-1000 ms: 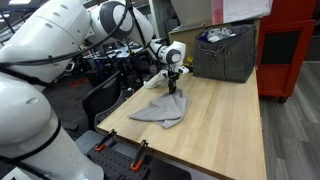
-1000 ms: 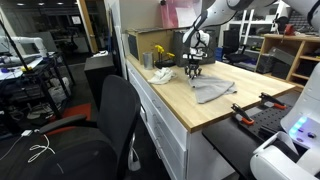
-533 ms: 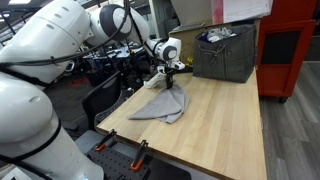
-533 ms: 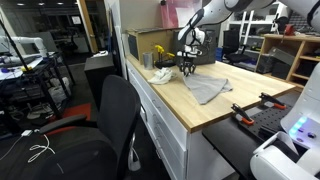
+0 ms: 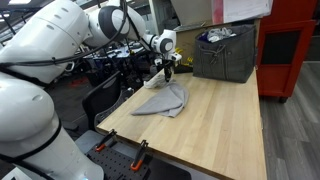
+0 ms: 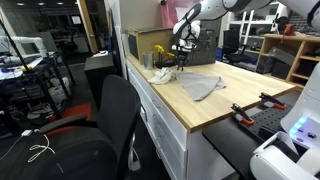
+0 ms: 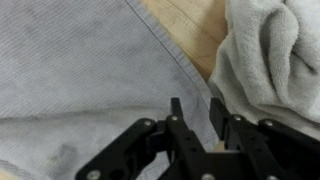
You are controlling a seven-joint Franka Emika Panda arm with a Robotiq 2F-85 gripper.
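A grey cloth [image 5: 162, 100] lies spread on the light wooden table [image 5: 225, 125], also visible as the grey cloth [image 6: 200, 85] in both exterior views. My gripper [image 5: 171, 72] hovers over the cloth's far edge, pointing down. In the wrist view the gripper [image 7: 196, 108] has its two fingers apart, with the grey cloth [image 7: 80, 70] and a strip of bare wood showing in the gap and nothing pinched. A crumpled white towel [image 7: 270, 50] lies just beside the cloth's hem, and this white towel [image 6: 160, 75] sits near the table's corner.
A dark fabric bin [image 5: 225, 52] stands at the back of the table, next to a red cabinet [image 5: 290, 45]. A black office chair [image 6: 110, 110] stands along the table's side. Clamps [image 5: 138, 152] grip the near edge. A yellow object [image 6: 160, 52] sits behind the white towel.
The gripper dragged the cloth's edge toward the far corner by the white towel, spreading it flatter, and its fingers have parted, letting the cloth go.
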